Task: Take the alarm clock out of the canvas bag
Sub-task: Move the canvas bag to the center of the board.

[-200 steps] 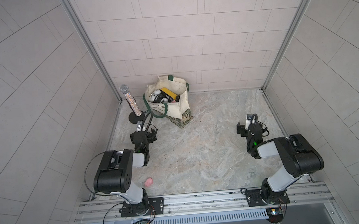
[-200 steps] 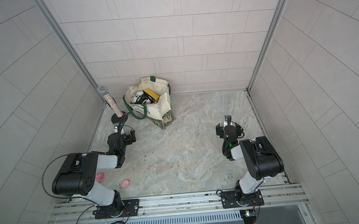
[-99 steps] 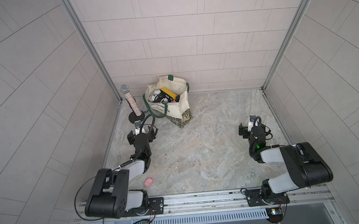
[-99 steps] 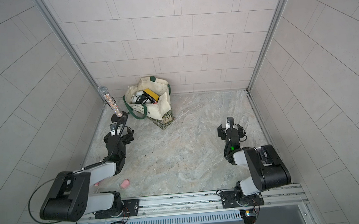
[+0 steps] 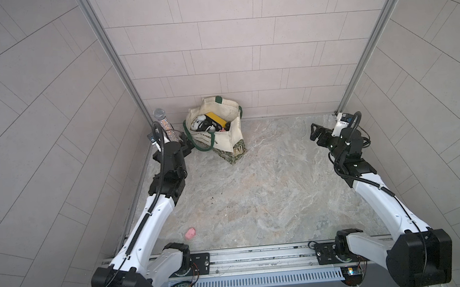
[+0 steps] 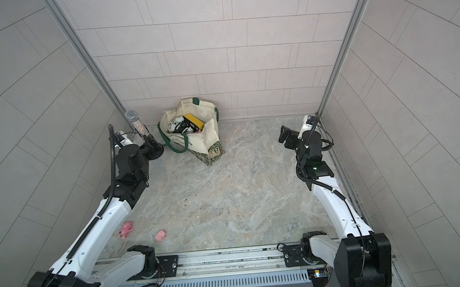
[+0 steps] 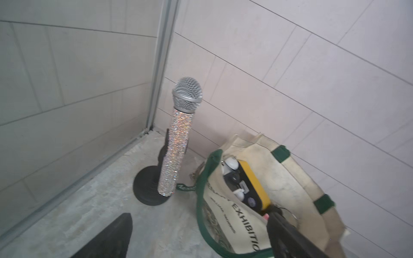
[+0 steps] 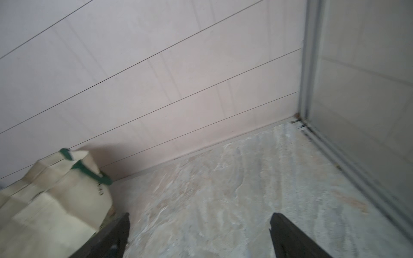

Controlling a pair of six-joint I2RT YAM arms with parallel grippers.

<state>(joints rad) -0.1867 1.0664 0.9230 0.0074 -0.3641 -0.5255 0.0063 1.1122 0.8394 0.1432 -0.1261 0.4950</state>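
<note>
Alarm clock (image 7: pixel 232 176) sits inside canvas bag (image 5: pixel 224 140), at the counter's (image 5: pixel 254 189) back-left beside a microphone (image 5: pixel 163 124). Left claw (image 7: pixel 199 214) wide, empty, just beside the bag. Right claw (image 8: pixel 200 214) wide, empty, well apart.

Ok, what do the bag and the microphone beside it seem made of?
Bag: cream woven cloth, likely canvas, matte; it creases and slumps. Microphone: silver wire-mesh head, probably metal; handle covered in glittering sequin-like wrap, what lies beneath is hidden.
</note>
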